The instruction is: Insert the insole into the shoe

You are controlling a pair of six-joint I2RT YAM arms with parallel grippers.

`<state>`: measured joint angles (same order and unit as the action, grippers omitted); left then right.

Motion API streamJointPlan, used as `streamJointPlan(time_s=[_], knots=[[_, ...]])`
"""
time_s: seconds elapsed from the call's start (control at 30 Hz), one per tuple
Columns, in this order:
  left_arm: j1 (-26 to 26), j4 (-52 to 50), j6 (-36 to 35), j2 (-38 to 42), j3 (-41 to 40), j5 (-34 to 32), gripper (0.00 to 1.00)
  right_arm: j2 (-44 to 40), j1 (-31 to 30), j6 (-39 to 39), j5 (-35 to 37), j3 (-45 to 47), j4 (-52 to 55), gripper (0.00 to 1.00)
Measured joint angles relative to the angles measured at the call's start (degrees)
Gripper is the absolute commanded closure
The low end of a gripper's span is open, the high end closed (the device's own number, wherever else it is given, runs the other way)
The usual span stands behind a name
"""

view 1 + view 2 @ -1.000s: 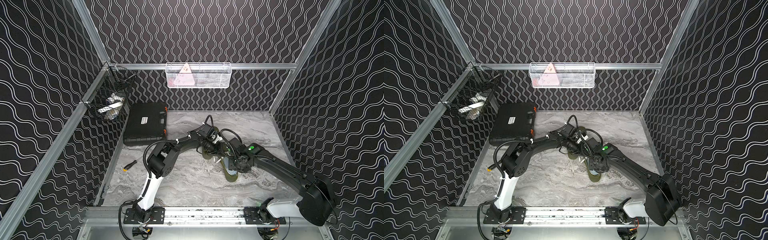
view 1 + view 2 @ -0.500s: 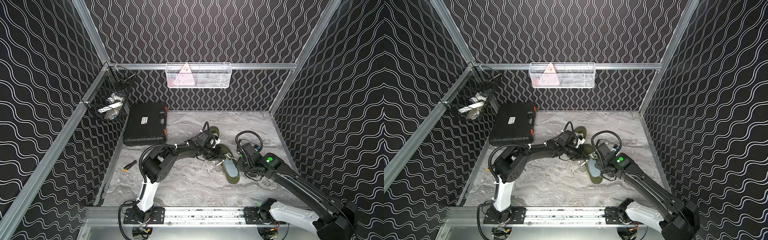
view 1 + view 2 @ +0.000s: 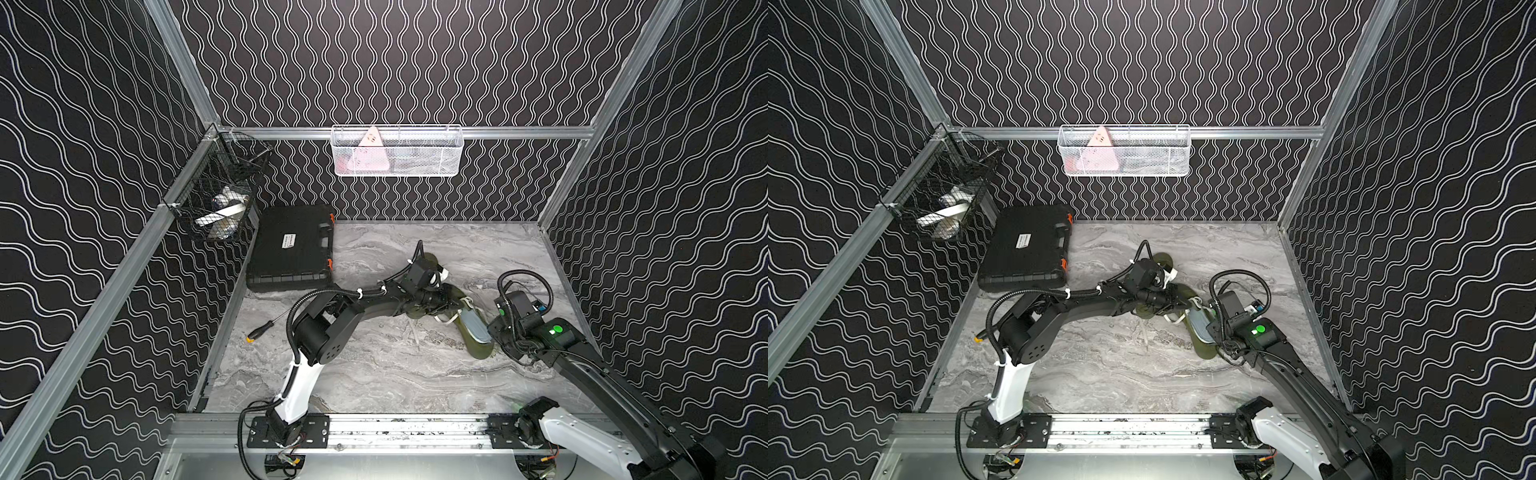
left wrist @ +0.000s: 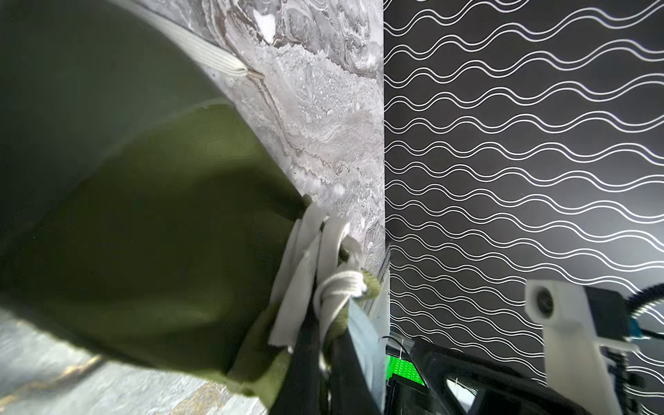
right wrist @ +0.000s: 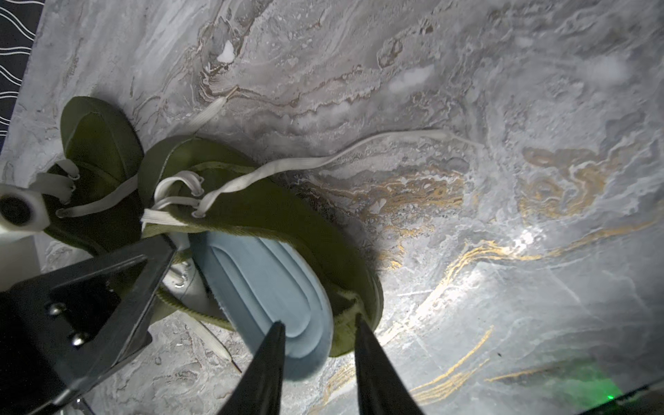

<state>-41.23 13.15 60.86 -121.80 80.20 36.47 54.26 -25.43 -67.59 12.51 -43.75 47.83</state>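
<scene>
The pale blue insole [image 5: 258, 284] lies lengthwise in the mouth of the olive shoe [image 5: 287, 215]. Its front part is tucked under the laced throat, and its rounded heel end rides over the shoe's heel collar instead of sitting inside it; both top views show the same pale strip on the dark shoe [image 3: 473, 328]. It looks like thin moulded foam with ribbed contours, so I judge it light, bendy and fairly grippy. It would likely buckle if shoved from far back and may spring out of the opening until its heel drops behind the collar. The best hold seems to be the heel rim, pinched across its thickness, then slid toward the toe and pressed down. The right gripper [image 5: 318, 323] is at that end with its fingers parted: one tip is over the insole's heel, the other is by the fuzzy collar, and neither is clearly clamping anything. The left gripper [image 4: 323, 345] is clenched on the shoe's soft upper by the eyelets and the knotted white laces [image 5: 287, 161]. That should steady the limp canvas, which would otherwise fold or skid on the smooth marble-patterned table [image 5: 503, 107]. One loose lace trails across the table. A second olive shoe [image 5: 97, 140] lies touching the first at the toe end. A black tool case [image 3: 293, 249] and a screwdriver [image 3: 259, 331] lie well apart toward the left wall.
</scene>
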Motion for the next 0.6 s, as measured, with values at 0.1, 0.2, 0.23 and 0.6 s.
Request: streamJointPlan(time_s=[0.1, 0.2, 0.23, 0.6], knots=[[0.02, -0.13, -0.20, -0.11, -0.02, 0.24, 1.00, 0.55, 1.73, -0.59, -2.67, 0.87, -2.56, 0.69], [0.00, -0.33, -0.81, -0.11, -0.02, 0.37, 1.00, 0.96, 1.92, -1.51, -4.94, 1.73, -4.15, 0.67], [0.00, -0.37, -0.85, -0.11, -0.02, 0.44, 1.00, 1.01, 1.95, -2.12, -5.60, 1.99, -4.46, 0.64], [0.02, -0.98, -2.36, -0.11, -0.31, 0.48, 1.00, 0.17, 2.03, -6.97, -12.13, 7.30, -8.76, 0.61]])
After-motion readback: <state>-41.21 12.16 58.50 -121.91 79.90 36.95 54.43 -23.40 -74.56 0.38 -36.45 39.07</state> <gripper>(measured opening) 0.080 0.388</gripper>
